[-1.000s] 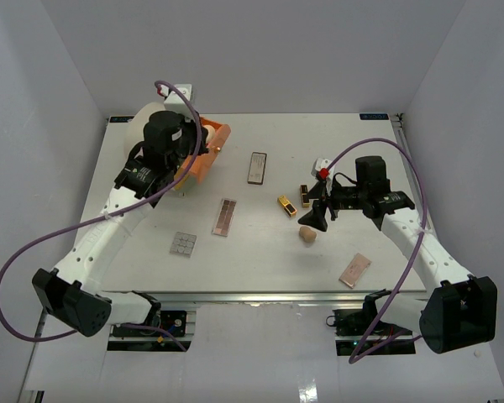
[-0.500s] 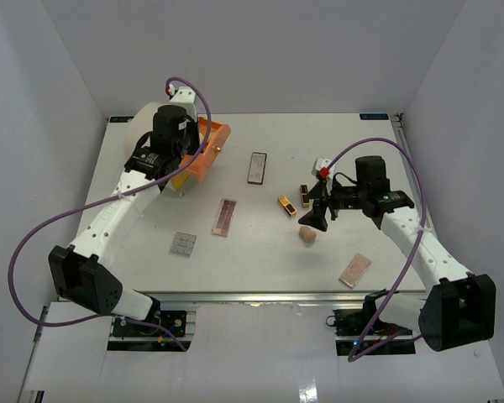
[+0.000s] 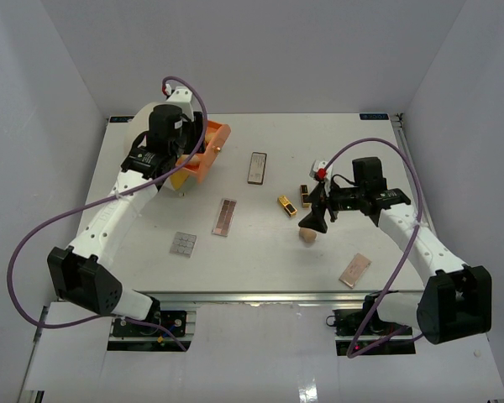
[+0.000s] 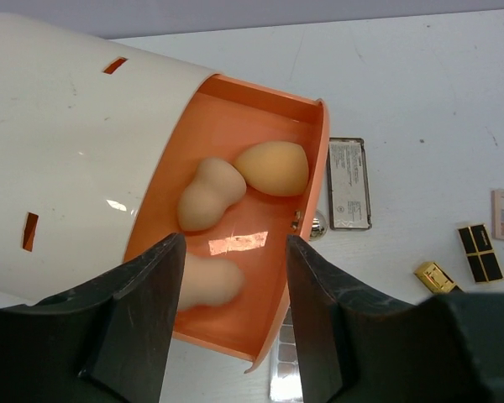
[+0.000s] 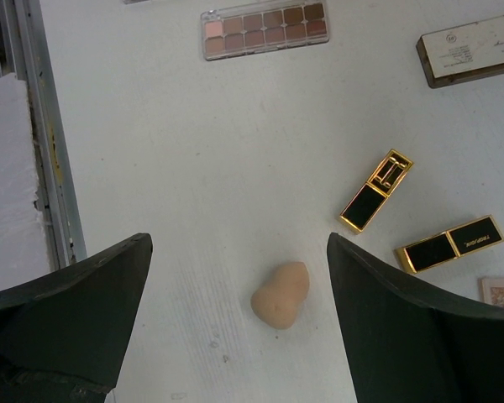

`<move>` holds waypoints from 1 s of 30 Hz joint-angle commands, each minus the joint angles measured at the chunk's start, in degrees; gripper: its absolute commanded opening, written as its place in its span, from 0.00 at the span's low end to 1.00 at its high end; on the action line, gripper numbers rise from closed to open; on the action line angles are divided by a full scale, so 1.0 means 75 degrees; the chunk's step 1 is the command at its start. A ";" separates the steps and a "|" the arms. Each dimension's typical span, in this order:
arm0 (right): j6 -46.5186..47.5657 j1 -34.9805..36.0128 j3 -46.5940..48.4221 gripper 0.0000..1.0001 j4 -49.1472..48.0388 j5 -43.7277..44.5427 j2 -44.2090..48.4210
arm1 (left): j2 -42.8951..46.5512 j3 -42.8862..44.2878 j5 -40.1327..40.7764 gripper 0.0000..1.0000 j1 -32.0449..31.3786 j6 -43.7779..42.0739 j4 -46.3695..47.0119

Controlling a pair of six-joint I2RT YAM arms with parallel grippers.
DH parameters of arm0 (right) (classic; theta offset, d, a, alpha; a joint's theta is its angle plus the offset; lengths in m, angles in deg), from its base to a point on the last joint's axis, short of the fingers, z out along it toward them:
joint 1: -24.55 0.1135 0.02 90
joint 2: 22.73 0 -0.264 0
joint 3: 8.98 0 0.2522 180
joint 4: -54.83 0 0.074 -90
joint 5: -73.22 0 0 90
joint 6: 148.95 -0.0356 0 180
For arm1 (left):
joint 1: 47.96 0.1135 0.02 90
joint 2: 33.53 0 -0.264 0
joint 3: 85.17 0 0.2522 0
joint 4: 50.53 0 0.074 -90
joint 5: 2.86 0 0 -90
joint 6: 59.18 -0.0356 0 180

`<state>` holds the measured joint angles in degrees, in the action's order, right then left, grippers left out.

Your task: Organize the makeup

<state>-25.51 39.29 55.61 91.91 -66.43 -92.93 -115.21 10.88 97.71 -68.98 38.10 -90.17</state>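
Note:
My left gripper (image 4: 233,253) hangs open over the orange drawer (image 4: 307,180), with nothing between its fingers. Three tan sponges lie in that drawer: one (image 4: 273,167) at the far end, one (image 4: 208,195) beside it, and a blurred one (image 4: 212,281) just below the jaws. A fourth sponge (image 5: 280,294) rests on the table under my right gripper (image 5: 238,277), which is wide open and straddles it without touching. Two gold-and-black lipsticks (image 5: 375,190) (image 5: 449,243) lie just beyond it. From above, the left gripper (image 3: 183,159) is at the drawer and the right gripper (image 3: 312,220) is over the sponge (image 3: 307,236).
The cream cylinder (image 3: 145,119) holding the drawer stands at the back left. Flat palettes lie scattered: a dark one (image 3: 257,167), a long pinkish one (image 3: 225,217), a grey one (image 3: 183,243) and a pink one (image 3: 354,269) near the front edge.
My left gripper has opened above the drawer and the sponge it carried has dropped in. The right gripper has edged slightly toward the sponge on the table.

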 commanded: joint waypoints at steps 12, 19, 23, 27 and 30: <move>-0.0068 0.0816 0.0103 0.90 0.0933 0.3887 -0.1145 | 0.3760 -0.2056 -0.2687 0.87 0.0025 0.1248 0.0181; -0.0485 0.1470 0.0043 0.87 0.0552 0.4990 -0.2077 | 0.5258 -0.4118 -0.4340 0.89 0.0013 0.2852 0.0983; -0.0592 0.1609 0.0090 0.73 0.0488 0.5143 -0.2653 | 0.5759 -0.5309 -0.4919 0.89 0.0013 0.3629 0.1823; -0.0560 0.1620 0.0161 0.47 0.0470 0.5009 -0.2831 | 0.5899 -0.6272 -0.5500 0.86 0.0012 0.4322 0.2666; -0.0314 0.1614 0.0198 0.26 0.0638 0.4497 -0.2476 | 0.5907 -0.6949 -0.5840 0.83 0.0001 0.4893 0.3416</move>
<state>-29.16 51.22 56.07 95.82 -29.30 -113.95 -72.01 -36.57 60.42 -68.98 66.64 -75.70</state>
